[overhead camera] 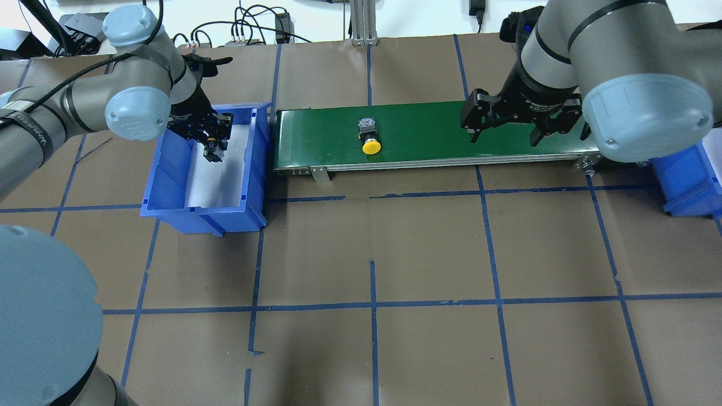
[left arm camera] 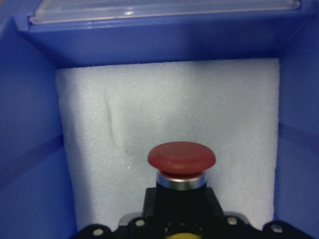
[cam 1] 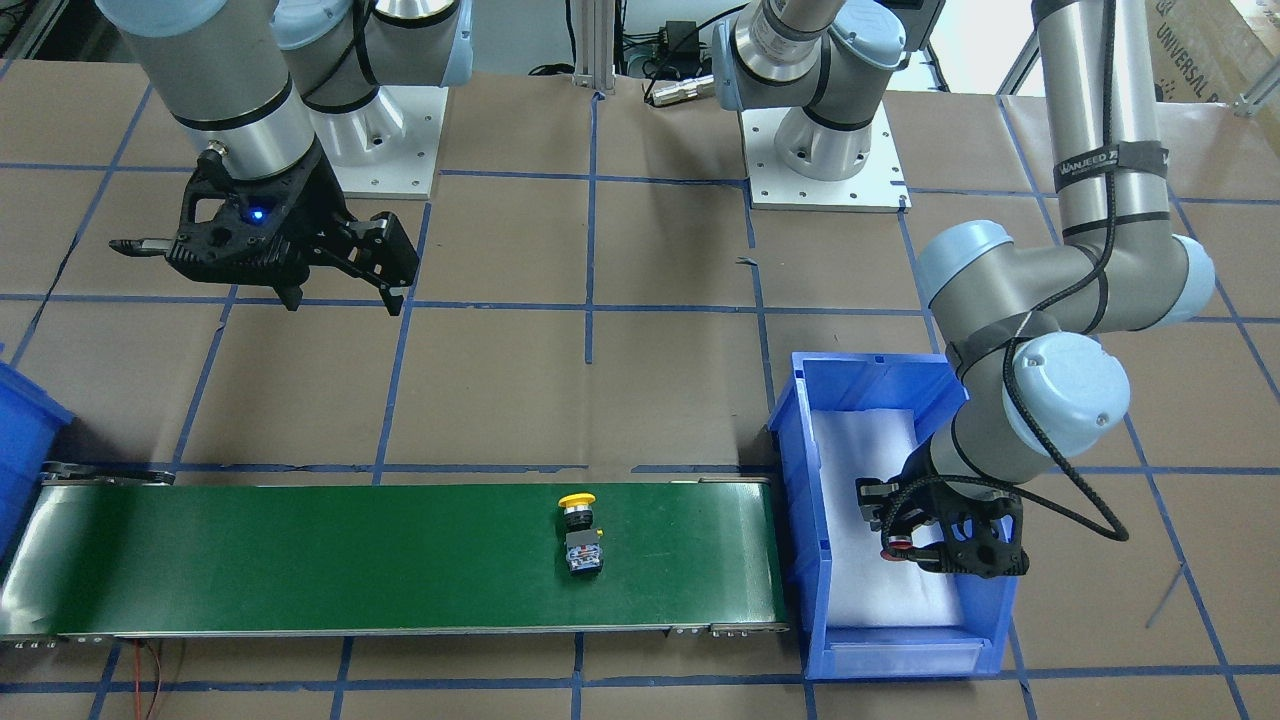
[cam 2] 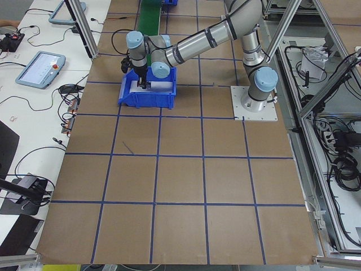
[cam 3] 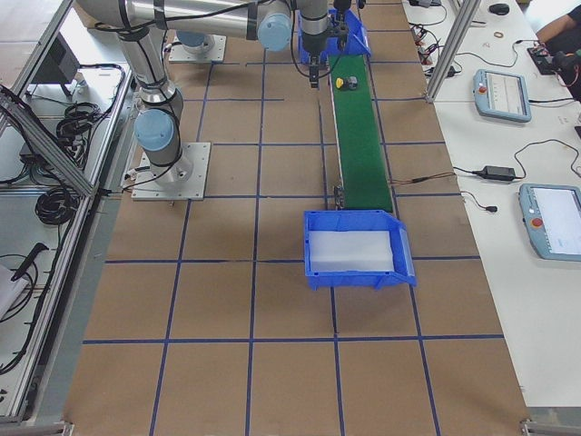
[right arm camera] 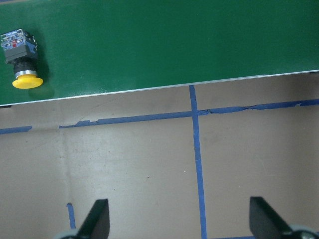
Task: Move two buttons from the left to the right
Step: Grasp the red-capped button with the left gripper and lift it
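Buttons lie apart: the red-capped button (left arm camera: 182, 158) is inside the blue bin (cam 1: 800, 480) at the robot's left, and the yellow-capped button (cam 1: 578, 527) lies on its side on the green conveyor belt (cam 1: 300, 560), nearer the end by that bin, cap toward the robot. Only the left wrist view shows the red one clearly, upright over the white foam liner (left arm camera: 174, 99) with its dark body running down into the gripper. The front-facing view gives just a glimpse of the red cap, and the overhead view hides it behind the left gripper (cam 1: 905, 545). That gripper is closed on the button's body; whether the button rests on the foam cannot be told. The left arm bends sharply at the elbow, its wrist dipping into the bin. The right wrist view shows the yellow button at its top left corner and, below the belt's edge, brown table paper crossed by blue tape. The right gripper (cam 1: 345, 300) hangs above the table with its fingers pointing down, spread wide and holding nothing. A second blue bin (overhead camera: 688, 180) stands at the belt's other end, partly hidden by the right arm's wrist in the overhead view.
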`<state>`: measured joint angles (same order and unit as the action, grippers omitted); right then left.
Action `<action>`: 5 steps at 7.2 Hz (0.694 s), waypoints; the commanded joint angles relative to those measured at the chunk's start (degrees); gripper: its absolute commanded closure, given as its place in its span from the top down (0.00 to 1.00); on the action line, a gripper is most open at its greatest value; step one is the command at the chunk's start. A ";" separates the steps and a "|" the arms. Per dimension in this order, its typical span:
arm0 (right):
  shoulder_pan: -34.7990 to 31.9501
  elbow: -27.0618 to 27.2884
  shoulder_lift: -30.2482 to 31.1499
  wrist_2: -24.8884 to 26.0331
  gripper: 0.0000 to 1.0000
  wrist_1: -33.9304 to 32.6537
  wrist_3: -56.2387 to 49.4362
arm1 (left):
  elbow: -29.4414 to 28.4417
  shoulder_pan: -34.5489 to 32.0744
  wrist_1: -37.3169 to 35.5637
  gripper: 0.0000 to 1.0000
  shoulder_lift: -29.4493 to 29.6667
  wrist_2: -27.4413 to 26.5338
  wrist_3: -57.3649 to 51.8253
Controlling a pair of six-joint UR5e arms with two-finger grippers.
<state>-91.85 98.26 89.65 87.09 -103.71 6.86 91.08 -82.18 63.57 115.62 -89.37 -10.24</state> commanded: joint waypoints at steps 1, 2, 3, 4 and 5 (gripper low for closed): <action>0.00 0.00 -0.09 0.01 1.00 0.00 0.00 | -2.21 -0.09 6.88 0.18 -4.42 -0.02 1.09; 0.00 0.00 0.00 -0.08 1.00 0.00 0.00 | -4.05 -0.87 10.22 0.18 -5.83 0.07 3.79; 0.00 0.00 0.00 0.00 1.00 0.00 0.00 | -4.77 -2.71 12.78 0.18 -8.20 0.07 5.04; 0.09 0.00 0.00 0.01 1.00 0.00 0.00 | -4.86 -3.25 14.55 0.18 -9.96 0.07 5.23; 0.09 0.09 0.00 0.01 1.00 0.00 0.00 | -4.86 -4.30 15.78 0.18 -11.28 0.33 8.10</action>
<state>-91.79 98.29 89.64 87.09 -103.71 6.85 86.44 -85.22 77.30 106.34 -89.24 -4.69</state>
